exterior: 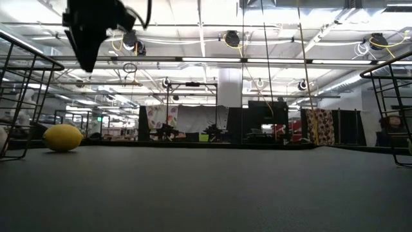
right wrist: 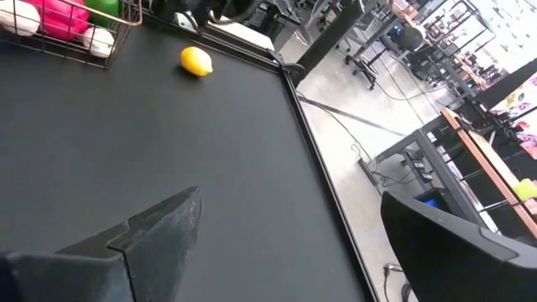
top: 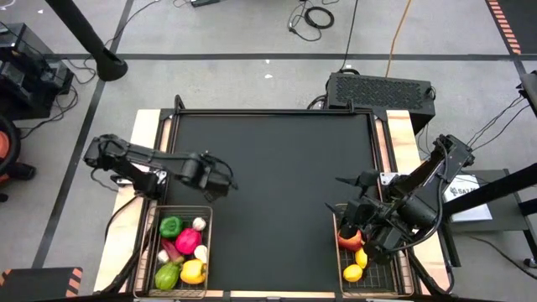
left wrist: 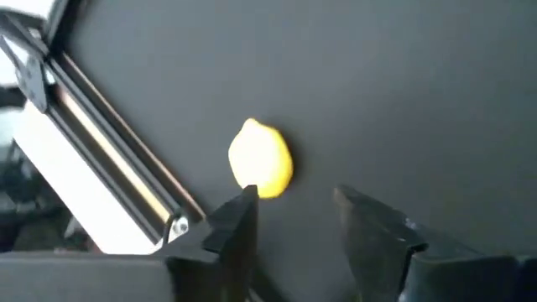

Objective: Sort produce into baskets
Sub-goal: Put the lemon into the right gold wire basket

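High view shows both baskets, left basket (top: 208,252) nearly filled, right basket (top: 401,281) with only a few items; left wrist view shows one lemon (left wrist: 261,159) loose on the mat beyond the left gripper (left wrist: 294,205) (jaws partly apart, empty); right gripper (right wrist: 289,214) gapes wide, idle.

Grey concrete floor (top: 252,33) with dark tape lines and loose cables (top: 315,15), black vented box (top: 382,88) behind the table, open workshop hall beyond with ceiling strip lights (exterior: 212,60), hanging lamps and black metal frames.
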`<state>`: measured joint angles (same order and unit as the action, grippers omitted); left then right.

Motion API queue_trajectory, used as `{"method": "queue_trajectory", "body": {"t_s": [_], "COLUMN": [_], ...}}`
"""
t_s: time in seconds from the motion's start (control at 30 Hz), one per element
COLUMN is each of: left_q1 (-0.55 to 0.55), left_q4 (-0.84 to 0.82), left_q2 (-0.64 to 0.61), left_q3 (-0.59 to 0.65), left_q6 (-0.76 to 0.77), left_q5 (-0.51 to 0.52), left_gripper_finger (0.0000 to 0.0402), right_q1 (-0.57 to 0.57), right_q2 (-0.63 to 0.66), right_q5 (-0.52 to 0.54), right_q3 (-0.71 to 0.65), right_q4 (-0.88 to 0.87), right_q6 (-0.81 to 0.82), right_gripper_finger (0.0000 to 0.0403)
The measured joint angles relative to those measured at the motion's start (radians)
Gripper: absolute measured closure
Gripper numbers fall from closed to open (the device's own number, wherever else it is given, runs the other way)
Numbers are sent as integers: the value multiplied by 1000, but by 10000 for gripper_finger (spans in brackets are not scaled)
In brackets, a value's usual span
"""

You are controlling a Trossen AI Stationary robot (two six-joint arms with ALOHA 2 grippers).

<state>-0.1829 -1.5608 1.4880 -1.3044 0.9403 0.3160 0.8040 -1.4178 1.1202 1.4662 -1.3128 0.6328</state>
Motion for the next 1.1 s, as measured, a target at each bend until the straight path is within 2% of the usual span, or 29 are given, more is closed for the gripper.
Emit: {"method": "queue_trajectory", "body": {"t_s": [0.13,0.4,0.47,0.6,0.9,1.1], "left_q1": [121,279,294,309,305,305], "left_q4": [52,227,267,268,396,433], "left_q2": [-3,-2,-2,-2,-2,-2], "left_q3": [61,280,310,343,486,554], "left_q6": [-64,-89,-91,-64,-93,-129], "left_q5": [-129,-215,-207,-111,-132,-135], "left_gripper_finger": [200,150,140,116,68,61], "right_q1": [0,0,0,0,0,0], "right_q2": [0,0,0,0,0,0], "right_q5": [0,-24,-25,-26,-26,-26], "right_q3": [0,0,0,0,0,0], "right_q4": [-1,-1,0,-1,-3,-6], "right_q6": [-9,0,0,1,1,-1], "right_gripper_finger": [47,47,47,47,47,47]}}
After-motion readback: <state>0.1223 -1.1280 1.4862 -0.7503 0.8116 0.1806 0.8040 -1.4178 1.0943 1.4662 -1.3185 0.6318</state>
